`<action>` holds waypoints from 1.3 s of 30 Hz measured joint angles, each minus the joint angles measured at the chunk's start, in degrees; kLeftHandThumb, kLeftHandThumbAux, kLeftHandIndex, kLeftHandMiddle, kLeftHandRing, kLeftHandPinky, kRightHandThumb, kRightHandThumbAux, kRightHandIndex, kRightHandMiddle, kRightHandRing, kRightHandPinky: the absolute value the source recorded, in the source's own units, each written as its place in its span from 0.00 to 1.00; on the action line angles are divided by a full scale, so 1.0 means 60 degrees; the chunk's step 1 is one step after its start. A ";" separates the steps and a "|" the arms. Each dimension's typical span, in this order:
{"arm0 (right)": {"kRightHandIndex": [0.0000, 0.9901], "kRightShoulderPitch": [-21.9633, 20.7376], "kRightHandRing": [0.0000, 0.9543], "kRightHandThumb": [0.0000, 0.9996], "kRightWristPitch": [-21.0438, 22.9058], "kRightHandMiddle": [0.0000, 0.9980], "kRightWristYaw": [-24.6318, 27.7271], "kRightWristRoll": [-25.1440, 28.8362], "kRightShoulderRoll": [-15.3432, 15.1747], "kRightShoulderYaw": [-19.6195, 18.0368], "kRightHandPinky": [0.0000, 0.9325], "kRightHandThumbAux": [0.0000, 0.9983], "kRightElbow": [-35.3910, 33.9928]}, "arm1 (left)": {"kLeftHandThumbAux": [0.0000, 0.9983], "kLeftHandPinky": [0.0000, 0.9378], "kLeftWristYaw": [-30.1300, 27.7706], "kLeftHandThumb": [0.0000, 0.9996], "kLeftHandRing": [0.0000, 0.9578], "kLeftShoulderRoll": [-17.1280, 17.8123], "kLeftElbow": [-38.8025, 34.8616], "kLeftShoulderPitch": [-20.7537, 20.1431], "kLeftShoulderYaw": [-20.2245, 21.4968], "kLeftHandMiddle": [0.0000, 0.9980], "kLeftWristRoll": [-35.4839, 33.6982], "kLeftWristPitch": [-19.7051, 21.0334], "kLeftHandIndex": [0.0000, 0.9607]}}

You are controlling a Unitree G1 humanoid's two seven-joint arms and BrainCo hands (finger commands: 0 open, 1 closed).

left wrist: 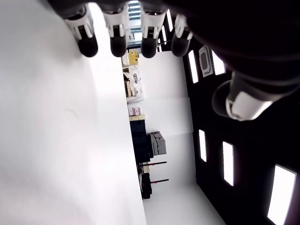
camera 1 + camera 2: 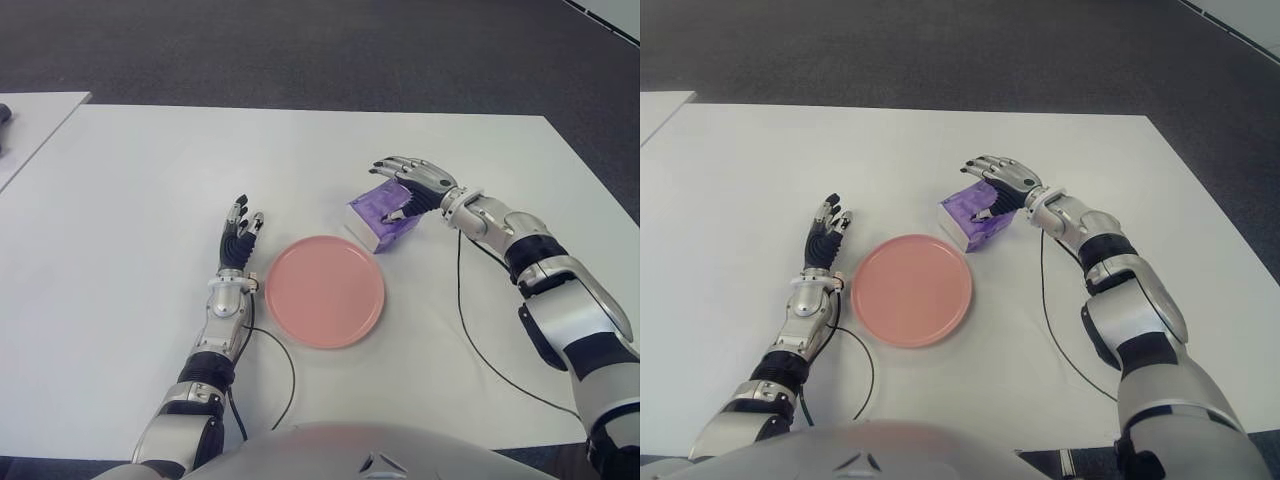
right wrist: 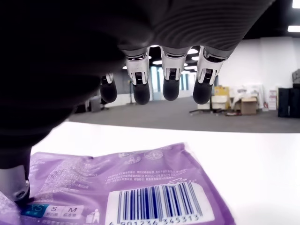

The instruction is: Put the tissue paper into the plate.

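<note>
Tissue pack (image 2: 383, 216), soft, light and slick-wrapped, lies on the table (image 2: 130, 200) just beyond the plate (image 2: 324, 291) toward the far edge, right hand (image 2: 410, 186) spread over it ungrasped, likeliest pinched across its sides; left hand (image 2: 238, 240) open beside the plate.

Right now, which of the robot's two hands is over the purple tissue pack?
The right hand, reaching above the tissue pack with fingers spread. The left hand shows left of the pink plate, holding nothing.
</note>
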 measured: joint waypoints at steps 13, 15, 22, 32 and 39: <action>0.00 -0.0268 0.00 0.13 -0.0363 0.02 -0.0275 -0.0139 -0.0004 0.0511 0.00 0.54 0.0405 | 0.45 0.00 0.0008 0.00 0.00 -0.0012 -0.0041 0.0052 0.0000 0.00 -0.0002 0.0009 0.00; 0.00 -0.0287 0.00 0.13 -0.0419 0.02 -0.0268 -0.0137 -0.0006 0.0568 0.00 0.54 0.0451 | 0.45 0.00 0.0008 0.00 0.00 -0.0015 -0.0042 0.0054 0.0000 0.00 -0.0002 0.0008 0.00; 0.00 -0.0377 0.00 0.12 -0.0533 0.02 -0.0183 -0.0131 -0.0055 0.0718 0.00 0.54 0.0520 | 0.45 0.00 0.0044 0.00 0.00 -0.0027 -0.0064 0.0079 -0.0002 0.00 0.0000 0.0003 0.00; 0.00 -0.0436 0.00 0.09 -0.0713 0.03 0.0247 -0.0092 -0.0244 0.0762 0.00 0.52 0.0515 | 0.45 0.00 0.0045 0.00 0.00 -0.0029 -0.0125 0.0114 -0.0001 0.00 0.0000 0.0006 0.00; 0.01 -0.0488 0.00 0.11 -0.0943 0.03 0.0758 0.0027 -0.0383 0.0716 0.00 0.51 0.0497 | 0.44 0.00 0.0044 0.00 0.00 -0.0029 -0.0133 0.0121 0.0000 0.00 -0.0003 0.0008 0.00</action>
